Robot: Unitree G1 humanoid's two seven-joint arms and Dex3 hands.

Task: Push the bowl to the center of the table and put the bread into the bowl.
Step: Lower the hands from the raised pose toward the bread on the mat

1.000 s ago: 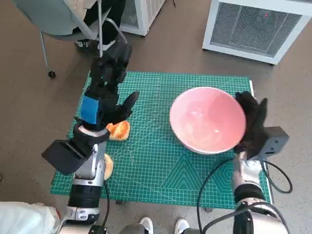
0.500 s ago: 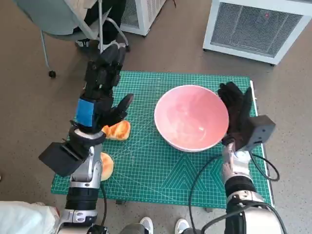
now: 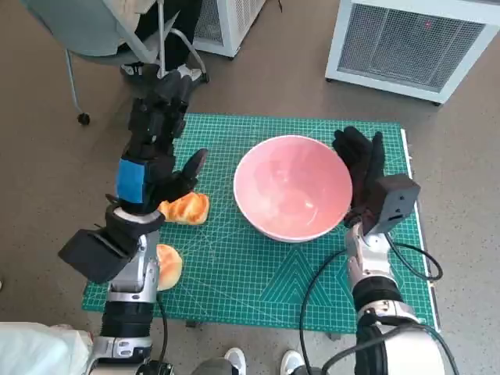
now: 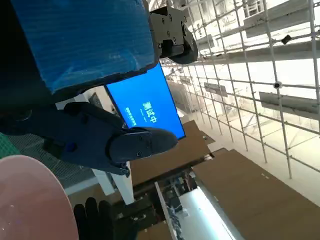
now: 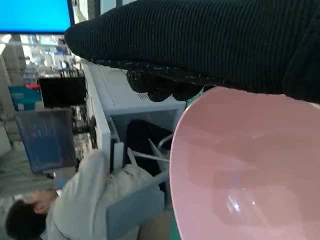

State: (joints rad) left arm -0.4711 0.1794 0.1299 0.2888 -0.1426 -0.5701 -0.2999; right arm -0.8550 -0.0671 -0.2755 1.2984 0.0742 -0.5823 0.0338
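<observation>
My left hand [image 3: 160, 148] is raised above the mat [image 3: 234, 269], fingers spread, holding nothing. The bread [image 3: 186, 208] lies just left of the bowl [image 3: 292, 187], long axis crosswise, beneath that hand. The bowl sits near mid-mat. My right hand [image 3: 359, 166], fingers spread and empty, touches its right rim.

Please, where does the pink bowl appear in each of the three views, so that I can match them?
Head view: the pink bowl sits mid-mat, the right hand against its right rim.
Left wrist view: part of its rim and inside, in the lower left corner.
Right wrist view: it fills the lower right, under the glove.
Shared landmark: the right hand's black glove.
</observation>
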